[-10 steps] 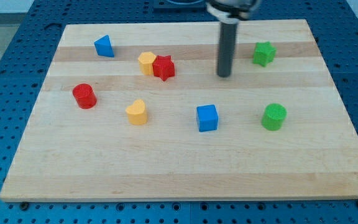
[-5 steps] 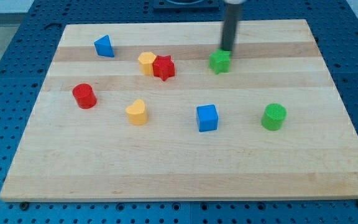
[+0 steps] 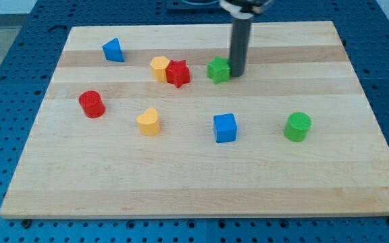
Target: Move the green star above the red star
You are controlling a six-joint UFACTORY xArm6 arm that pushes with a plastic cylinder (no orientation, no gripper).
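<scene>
The green star (image 3: 217, 69) lies on the wooden board (image 3: 201, 175), in the upper middle. The red star (image 3: 177, 73) sits to its left, a short gap away, touching a yellow block (image 3: 159, 68) on its own left side. My tip (image 3: 238, 73) stands right against the green star's right side. The dark rod rises from there to the view's top.
A blue triangular block (image 3: 113, 50) is at the upper left. A red cylinder (image 3: 92, 104) is at the left. A yellow block (image 3: 149, 122), a blue cube (image 3: 225, 127) and a green cylinder (image 3: 298, 126) lie across the middle row.
The green star has slid left from the board's upper right to close beside the red star. My tip has followed it leftward and now sits at its right side.
</scene>
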